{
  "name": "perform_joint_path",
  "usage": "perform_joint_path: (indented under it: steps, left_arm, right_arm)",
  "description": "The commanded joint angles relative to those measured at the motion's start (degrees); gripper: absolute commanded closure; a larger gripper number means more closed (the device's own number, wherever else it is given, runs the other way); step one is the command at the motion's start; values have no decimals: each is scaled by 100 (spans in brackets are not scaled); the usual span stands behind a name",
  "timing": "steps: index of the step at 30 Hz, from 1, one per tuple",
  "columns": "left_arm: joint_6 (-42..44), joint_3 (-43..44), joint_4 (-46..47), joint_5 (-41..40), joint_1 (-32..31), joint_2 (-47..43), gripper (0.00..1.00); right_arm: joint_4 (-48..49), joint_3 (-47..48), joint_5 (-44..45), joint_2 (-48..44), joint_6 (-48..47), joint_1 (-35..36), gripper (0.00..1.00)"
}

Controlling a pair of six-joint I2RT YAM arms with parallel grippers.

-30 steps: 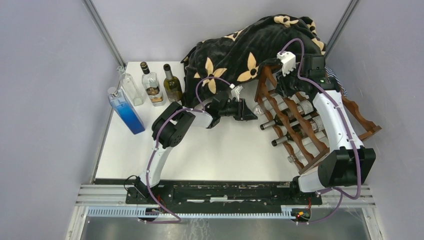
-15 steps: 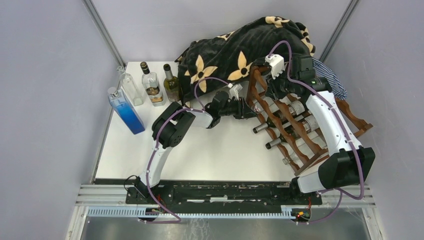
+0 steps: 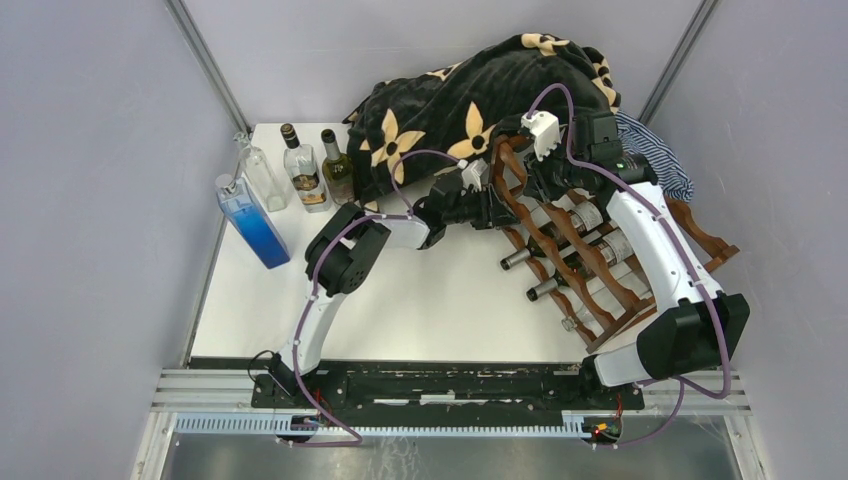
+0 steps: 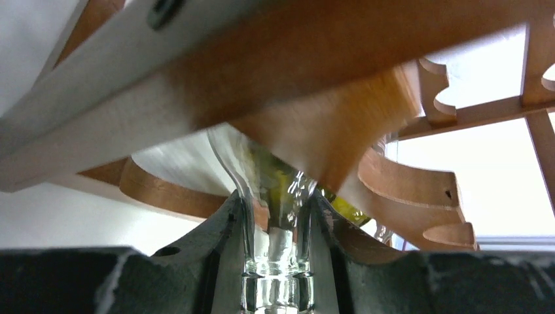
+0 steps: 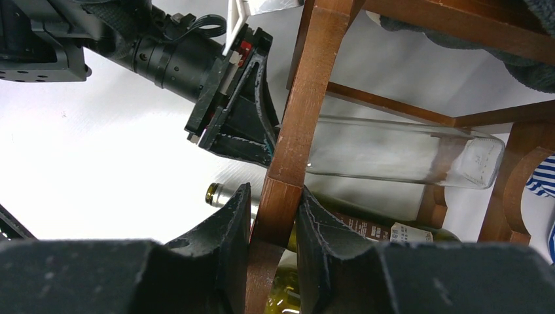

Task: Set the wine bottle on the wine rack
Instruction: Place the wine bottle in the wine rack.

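Left wrist view: clamped tight w/ left gripper [image 4: 276, 209] on neck of clear wine bottle [image 4: 275, 288], right under a rail of wine rack [image 4: 406, 190]. Right wrist view: lying flat in an upper tier of rack, neck end poking out front into left gripper, base toward back; pinched btwn jaws of right gripper [image 5: 275, 209], rack's front upright post. Top external: meeting at rack's far-left corner, beside blanket [image 3: 470, 90].

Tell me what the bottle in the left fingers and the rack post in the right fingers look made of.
The bottle looks like clear glass: the background shows through its glossy wall. The wine rack looks like wood, reddish-brown with a smooth, probably stained finish: sawn edges, solid square post.
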Motion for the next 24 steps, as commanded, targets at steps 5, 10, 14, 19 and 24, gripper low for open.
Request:
perform_joint_path:
  steps: [5, 10, 14, 19, 24]
  left_arm:
    - [-349, 1044, 116, 185, -142, 357, 98]
    - [-317, 1110, -174, 187, -152, 453, 93]
    - [-314, 1129, -325, 141, -161, 473, 76]
    - [-132, 1123, -618, 16, -170, 372, 58]
    - [-13, 1089, -797, 5, -178, 326, 47]
  right_arm:
    - [176, 254, -1182, -14, 131, 377, 94]
    - [187, 214, -1192, -28, 126, 382, 94]
    - [198, 217, -1191, -15, 131, 374, 93]
    - [204, 215, -1194, -25, 123, 381, 92]
    - [205, 214, -1187, -23, 122, 383, 92]
